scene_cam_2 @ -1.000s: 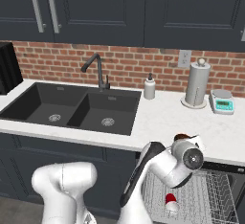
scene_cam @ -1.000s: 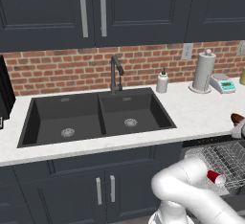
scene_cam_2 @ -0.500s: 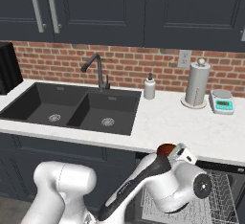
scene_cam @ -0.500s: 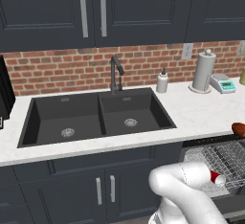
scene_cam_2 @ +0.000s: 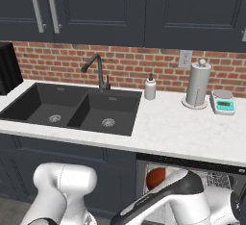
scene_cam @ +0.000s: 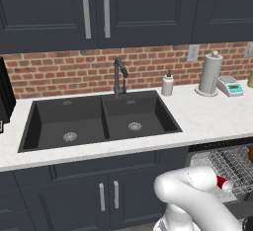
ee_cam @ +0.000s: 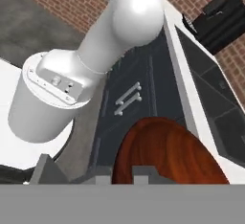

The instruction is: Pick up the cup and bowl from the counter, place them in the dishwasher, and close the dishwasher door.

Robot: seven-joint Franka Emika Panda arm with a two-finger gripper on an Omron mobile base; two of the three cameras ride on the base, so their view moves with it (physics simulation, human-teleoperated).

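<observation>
The dark reddish-brown bowl (ee_cam: 168,155) sits right at my gripper (ee_cam: 123,176), which is shut on its near rim. This bowl (scene_cam_2: 155,178) hangs inside the open dishwasher (scene_cam_2: 217,179), just under the counter (scene_cam_2: 182,133), with my arm in front of it. From the left it peeks in at the frame's right edge as the bowl (scene_cam: 250,153) above the wire rack (scene_cam: 231,167). The red cup (scene_cam: 222,182) lies on its side in that rack. The dishwasher door is folded down open beneath the rack.
A black double sink (scene_cam: 99,122) with a faucet (scene_cam: 118,76) is set into the counter (scene_cam: 212,121). A soap bottle (scene_cam: 168,84), a paper towel roll (scene_cam: 210,73) and a small scale (scene_cam: 231,85) stand along the brick wall. Handled dark cabinets (scene_cam: 107,195) lie below the sink.
My arm has swung down and carried the bowl from counter-edge height to below the counter, into the dishwasher opening. The cup has stayed in the rack.
</observation>
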